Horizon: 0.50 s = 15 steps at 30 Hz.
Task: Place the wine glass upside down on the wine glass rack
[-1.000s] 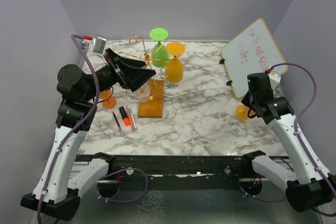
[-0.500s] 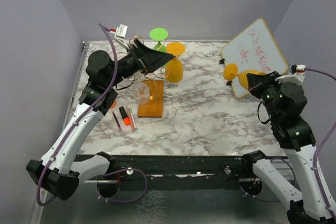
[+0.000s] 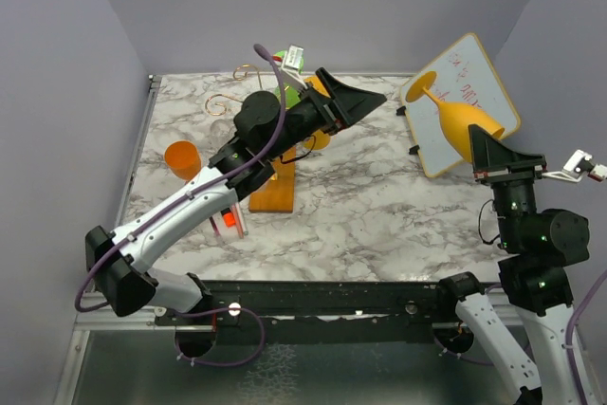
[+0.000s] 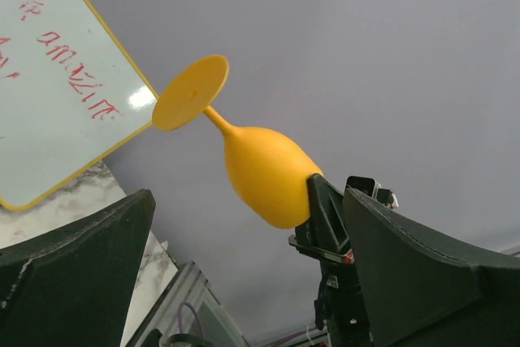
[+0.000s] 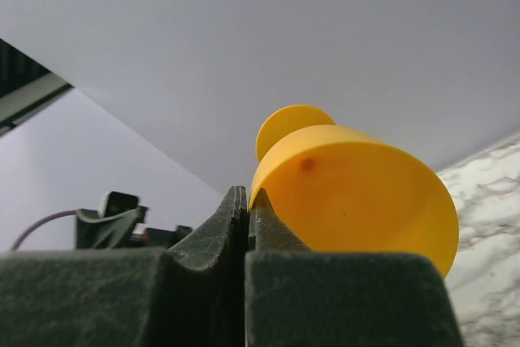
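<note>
The yellow wine glass [image 3: 453,120] hangs in the air at the right, tilted, with its foot up and to the left. My right gripper [image 3: 474,139] is shut on its rim; the right wrist view shows the rim [image 5: 268,170] pinched between the shut fingers. My left gripper [image 3: 365,100] stands open, reaching right toward the glass and apart from it. In the left wrist view the glass [image 4: 264,172] floats above and between the wide fingers [image 4: 73,274]. The wine glass rack [image 3: 228,101] stands at the back left on its wooden base [image 3: 270,194], mostly hidden by the left arm.
A whiteboard [image 3: 479,82] leans at the back right behind the glass. A green glass [image 3: 281,94] and an orange one [image 3: 321,136] hang on the rack, partly hidden. An orange cup [image 3: 181,158] stands at the left. Markers [image 3: 228,223] lie near the wooden base.
The right arm has lifted the yellow glass from low over the table and tipped it. The left arm has swung from the rack to the right, open throughout.
</note>
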{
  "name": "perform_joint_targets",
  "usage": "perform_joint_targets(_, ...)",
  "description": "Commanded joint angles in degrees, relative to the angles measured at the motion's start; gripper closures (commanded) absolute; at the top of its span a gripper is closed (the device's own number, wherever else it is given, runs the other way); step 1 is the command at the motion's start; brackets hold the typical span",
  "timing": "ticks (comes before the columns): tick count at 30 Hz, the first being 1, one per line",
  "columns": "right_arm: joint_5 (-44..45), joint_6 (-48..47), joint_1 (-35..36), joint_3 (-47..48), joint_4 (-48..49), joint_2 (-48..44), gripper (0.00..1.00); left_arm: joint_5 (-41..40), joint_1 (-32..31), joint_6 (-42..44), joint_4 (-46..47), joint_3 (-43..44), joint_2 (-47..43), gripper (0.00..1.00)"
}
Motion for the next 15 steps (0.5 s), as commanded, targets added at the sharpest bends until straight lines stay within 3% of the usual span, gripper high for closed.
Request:
perform_joint_targets(1, -4.5, 8.5, -0.2, -2.1, 9.8, -1.1, 0.99, -6.5, -4.7, 1.5, 3.1, 4.7, 4.0, 0.01)
perform_joint_targets(9, -9.1, 17.7, -0.2, -7.2, 20.5, -0.6, 0.99, -13.6, -10.9, 3.7, 15.5, 1.9, 6.5, 0.05)
perform_joint_targets(15, -12.7, 21.8, -0.2, -9.5, 26.3, 0.9, 0.99, -21.4, -13.7, 4.6, 20.9, 1.6, 8.4, 0.2)
